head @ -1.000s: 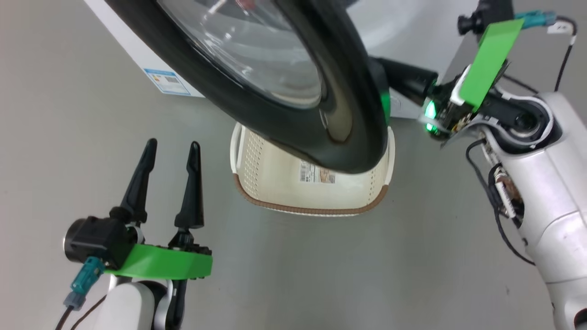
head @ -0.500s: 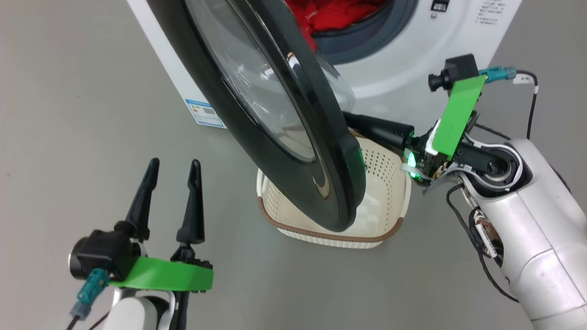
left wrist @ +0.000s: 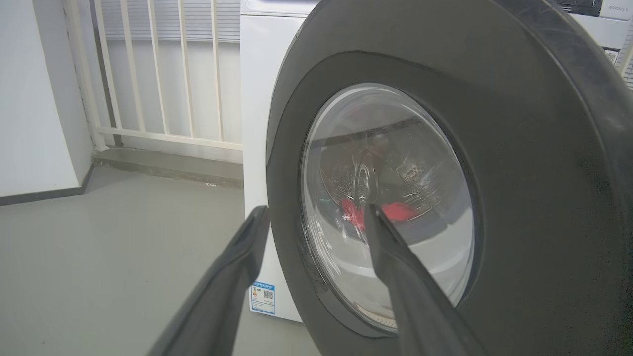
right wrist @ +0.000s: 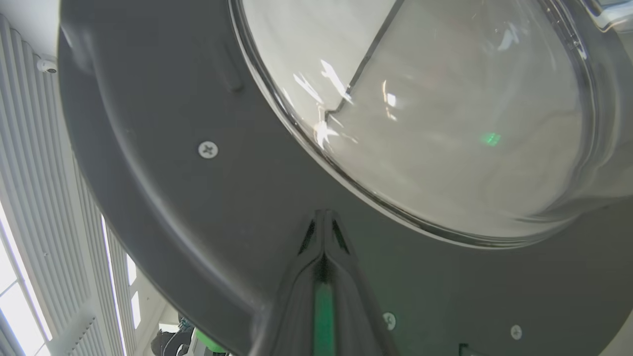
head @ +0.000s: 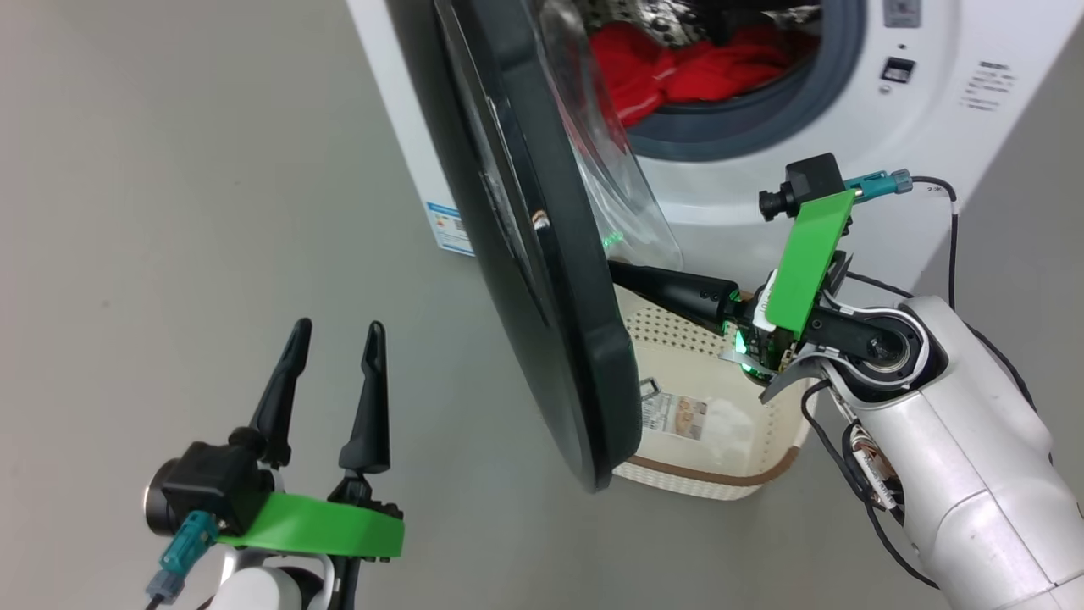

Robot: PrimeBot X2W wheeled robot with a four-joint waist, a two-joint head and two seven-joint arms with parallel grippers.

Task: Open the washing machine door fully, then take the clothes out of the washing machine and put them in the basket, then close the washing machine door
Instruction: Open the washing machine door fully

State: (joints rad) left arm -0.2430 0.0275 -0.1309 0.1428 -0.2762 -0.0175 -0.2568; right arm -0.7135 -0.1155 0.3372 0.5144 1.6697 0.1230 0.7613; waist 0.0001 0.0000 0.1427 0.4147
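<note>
Our R gripper (right wrist: 324,217), fingers pinched together, sits at the washing machine door (head: 546,280), edge-on to us, bulge toward the clothes (head: 677,72); L gripper (head: 337,335) spread, empty

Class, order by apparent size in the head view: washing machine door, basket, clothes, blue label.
1. Round black-rimmed glass washing machine door (nearest camera).
2. Cream perforated plastic basket, partly hidden.
3. Bright red clothes, close call with basket.
4. Small blue label.

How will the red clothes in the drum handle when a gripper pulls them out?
Probably floppy: the clothes lie crumpled in soft folds, so a pinch would likely lift one part while the rest drapes. Likely light for their bulk, looking like thin fabric. They may drag on the grey rubber ring coming out.
</note>
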